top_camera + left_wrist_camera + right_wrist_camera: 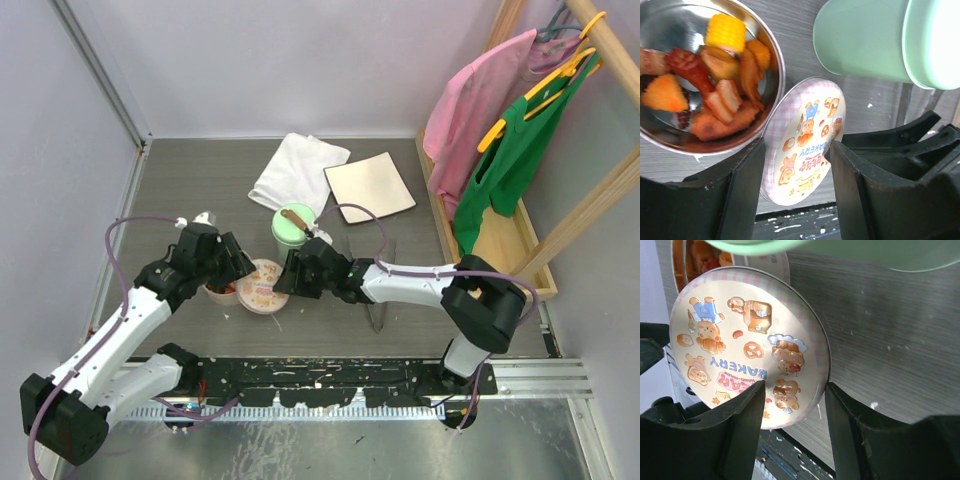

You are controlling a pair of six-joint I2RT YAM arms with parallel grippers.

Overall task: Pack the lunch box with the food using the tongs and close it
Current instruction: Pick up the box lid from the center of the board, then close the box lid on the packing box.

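The lunch box is a round metal tin, and it holds the food: corn, orange, red and brown pieces. Its lid, printed with bakery bears, is held up tilted beside the tin. My left gripper straddles the lid, and both fingers touch its edges. My right gripper stands open over the lid from the other side, its right fingertip at the rim. In the top view the lid lies between the left gripper and the right gripper. The tongs lie on the table under the right arm.
A mint-green container with a brown utensil handle across its top stands just behind the tin. Further back are a white cloth and a beige square board. A wooden rack with pink and green clothes lines the right side.
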